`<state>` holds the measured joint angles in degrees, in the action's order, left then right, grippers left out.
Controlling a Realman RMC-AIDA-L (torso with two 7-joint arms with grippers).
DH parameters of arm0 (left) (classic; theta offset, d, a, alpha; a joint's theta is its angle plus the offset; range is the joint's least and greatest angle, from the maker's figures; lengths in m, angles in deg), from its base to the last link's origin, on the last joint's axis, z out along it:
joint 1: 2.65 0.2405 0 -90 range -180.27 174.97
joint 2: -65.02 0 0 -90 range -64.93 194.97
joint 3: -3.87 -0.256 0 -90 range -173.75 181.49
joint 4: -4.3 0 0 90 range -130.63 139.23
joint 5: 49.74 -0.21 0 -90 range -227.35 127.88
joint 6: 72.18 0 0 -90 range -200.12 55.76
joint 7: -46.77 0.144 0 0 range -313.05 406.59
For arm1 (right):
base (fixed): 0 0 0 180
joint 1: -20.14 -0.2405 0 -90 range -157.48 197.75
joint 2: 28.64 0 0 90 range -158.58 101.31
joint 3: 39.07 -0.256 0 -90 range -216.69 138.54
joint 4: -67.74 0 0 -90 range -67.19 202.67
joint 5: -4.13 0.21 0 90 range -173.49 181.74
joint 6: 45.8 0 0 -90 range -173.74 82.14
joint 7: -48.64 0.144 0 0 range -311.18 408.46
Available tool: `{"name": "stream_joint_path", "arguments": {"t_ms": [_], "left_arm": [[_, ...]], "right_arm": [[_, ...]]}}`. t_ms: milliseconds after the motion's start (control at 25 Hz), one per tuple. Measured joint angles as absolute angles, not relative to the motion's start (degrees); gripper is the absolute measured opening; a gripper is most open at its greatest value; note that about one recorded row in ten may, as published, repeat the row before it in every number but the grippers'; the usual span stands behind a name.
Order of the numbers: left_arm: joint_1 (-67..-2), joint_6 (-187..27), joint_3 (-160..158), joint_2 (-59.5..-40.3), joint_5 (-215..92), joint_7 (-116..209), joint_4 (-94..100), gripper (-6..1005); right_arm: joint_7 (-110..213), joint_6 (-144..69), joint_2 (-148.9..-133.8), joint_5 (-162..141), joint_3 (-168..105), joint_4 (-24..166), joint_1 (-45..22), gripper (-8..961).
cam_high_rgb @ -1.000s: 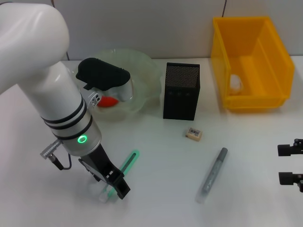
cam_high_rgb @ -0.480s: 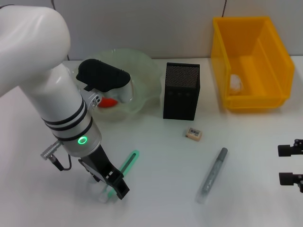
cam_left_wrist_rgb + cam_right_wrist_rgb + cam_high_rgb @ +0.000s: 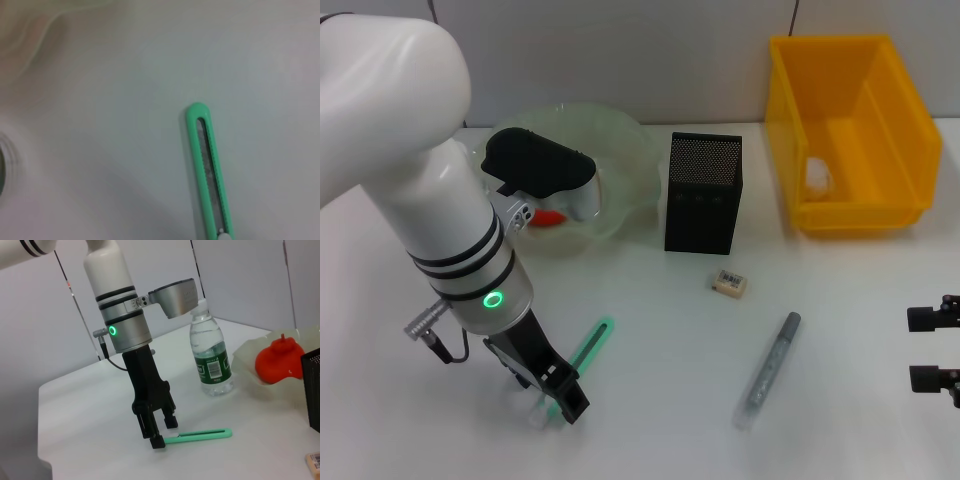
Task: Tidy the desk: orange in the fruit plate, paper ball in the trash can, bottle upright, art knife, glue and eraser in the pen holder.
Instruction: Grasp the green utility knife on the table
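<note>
My left gripper [image 3: 560,400] is low over the table, its fingers open and straddling the near end of the green art knife [image 3: 592,343], which lies flat. The right wrist view shows this gripper [image 3: 162,435] and knife [image 3: 200,435] too; the knife also shows in the left wrist view [image 3: 210,170]. The orange [image 3: 280,357] sits in the pale green fruit plate [image 3: 620,150]. The bottle [image 3: 211,360] stands upright; the left arm hides it in the head view. The paper ball [image 3: 818,175] lies in the yellow trash can [image 3: 850,130]. The eraser [image 3: 730,283] and the grey glue stick [image 3: 768,370] lie in front of the black pen holder [image 3: 703,192]. My right gripper [image 3: 932,348] is open at the right edge.
The white table [image 3: 650,420] runs back to a wall behind the plate, pen holder and bin. The bulky left arm [image 3: 430,200] covers much of the left side.
My left gripper has sunk slightly toward the table at the knife's end. The right arm and the objects have not moved.
</note>
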<state>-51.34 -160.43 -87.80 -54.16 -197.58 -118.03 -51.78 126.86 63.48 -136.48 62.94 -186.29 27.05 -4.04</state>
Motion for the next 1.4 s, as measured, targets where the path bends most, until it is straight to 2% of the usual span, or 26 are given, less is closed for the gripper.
{"name": "stream_joint_path", "arguments": {"t_ms": [320, 760, 1400], "left_arm": [[-51.5, -160.4, -87.9, -54.16, -197.8, -117.9, -51.8, 738], [-52.0, -160.8, -87.9, -54.16, -197.8, -117.6, -51.8, 571], [-51.9, -160.4, -91.2, -54.16, -197.8, -117.6, -52.4, 541]], "right_arm": [[126.9, 63.4, -136.48, 62.9, -186.3, 27.0, -4.2, 767], [126.8, 63.4, -136.39, 62.9, -186.3, 27.0, -4.7, 767], [126.8, 63.4, -136.39, 62.4, -186.3, 27.0, -4.8, 767]]}}
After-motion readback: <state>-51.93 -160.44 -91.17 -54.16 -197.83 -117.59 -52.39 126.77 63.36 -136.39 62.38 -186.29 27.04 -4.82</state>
